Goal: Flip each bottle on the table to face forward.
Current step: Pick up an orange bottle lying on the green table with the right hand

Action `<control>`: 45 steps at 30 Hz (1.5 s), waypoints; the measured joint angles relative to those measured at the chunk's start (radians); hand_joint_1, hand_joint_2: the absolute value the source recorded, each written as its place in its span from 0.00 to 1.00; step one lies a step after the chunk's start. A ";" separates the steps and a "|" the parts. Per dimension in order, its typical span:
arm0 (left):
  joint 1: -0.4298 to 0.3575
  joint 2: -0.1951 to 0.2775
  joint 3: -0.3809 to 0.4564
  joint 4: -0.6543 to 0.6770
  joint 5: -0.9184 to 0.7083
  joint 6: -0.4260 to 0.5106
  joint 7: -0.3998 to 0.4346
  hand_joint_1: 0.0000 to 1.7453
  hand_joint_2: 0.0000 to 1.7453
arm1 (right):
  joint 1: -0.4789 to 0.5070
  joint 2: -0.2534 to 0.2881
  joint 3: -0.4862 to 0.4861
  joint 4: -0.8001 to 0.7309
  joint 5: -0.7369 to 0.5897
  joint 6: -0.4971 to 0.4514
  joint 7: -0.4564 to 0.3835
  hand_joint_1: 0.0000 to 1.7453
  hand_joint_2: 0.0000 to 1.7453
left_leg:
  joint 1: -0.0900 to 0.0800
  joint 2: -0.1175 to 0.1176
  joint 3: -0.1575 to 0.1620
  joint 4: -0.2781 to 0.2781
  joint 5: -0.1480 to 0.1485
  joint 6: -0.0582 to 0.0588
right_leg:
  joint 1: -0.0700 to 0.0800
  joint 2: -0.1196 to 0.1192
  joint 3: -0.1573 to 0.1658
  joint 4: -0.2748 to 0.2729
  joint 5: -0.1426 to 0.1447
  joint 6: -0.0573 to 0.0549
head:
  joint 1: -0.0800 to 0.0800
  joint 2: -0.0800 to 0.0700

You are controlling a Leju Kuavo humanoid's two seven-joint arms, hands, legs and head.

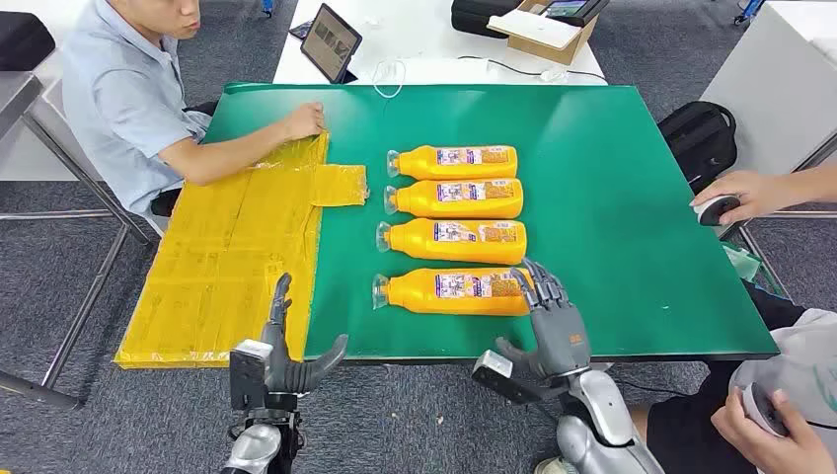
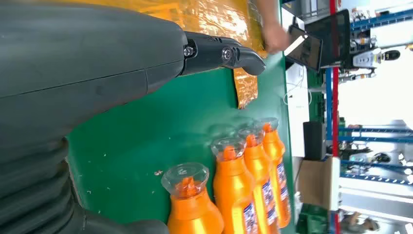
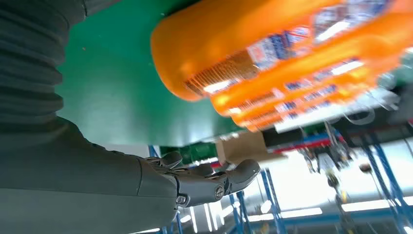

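The head view looks forward and down from high on the robot, taking in the whole green table (image 1: 612, 178) from its near edge to its far edge. The left wrist view sits close behind the left hand (image 2: 87, 78), turned on its side, looking across the table from near its near edge toward the capped ends of the four orange bottles (image 2: 243, 185). The right wrist view is very close and low beside the right hand (image 3: 204, 183), facing the bottles' base ends. All three views share the bottle row.
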 joint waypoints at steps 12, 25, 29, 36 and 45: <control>-0.057 -0.012 -0.035 0.043 -0.031 0.000 -0.001 0.00 1.00 | -0.198 0.060 0.047 0.281 0.011 0.019 -0.028 0.00 1.00 | 0.000 0.000 0.000 0.000 0.000 0.000 | 0.000 0.000 0.000 0.000 0.000 0.000 | 0.000 0.000; -0.072 -0.015 -0.070 0.070 -0.049 -0.008 0.028 0.00 1.00 | -0.311 0.127 0.104 0.508 0.006 0.065 0.003 0.00 1.00 | 0.000 0.000 0.001 0.000 0.000 0.000 | 0.000 0.000 0.000 0.000 0.000 0.000 | 0.000 0.000; -0.073 -0.015 -0.071 0.072 -0.045 -0.015 0.044 0.00 1.00 | -0.350 0.132 0.121 0.552 0.039 0.097 0.092 0.00 1.00 | 0.000 0.001 0.005 0.000 0.000 0.000 | 0.000 0.001 0.003 0.000 0.000 0.000 | 0.000 0.000; -0.074 -0.014 -0.070 0.072 -0.047 -0.017 0.063 0.00 1.00 | -0.424 0.132 0.152 0.615 0.089 0.205 0.208 0.80 1.00 | 0.000 0.001 0.011 0.000 0.001 0.001 | 0.000 0.001 0.009 -0.001 0.001 0.000 | 0.000 0.000; -0.078 -0.009 -0.068 0.072 -0.043 -0.020 0.065 0.00 1.00 | -0.499 0.128 0.175 0.679 0.066 0.358 0.214 1.00 1.00 | 0.000 0.001 0.016 0.000 0.001 0.002 | 0.000 0.000 0.014 -0.001 0.001 0.000 | 0.000 0.000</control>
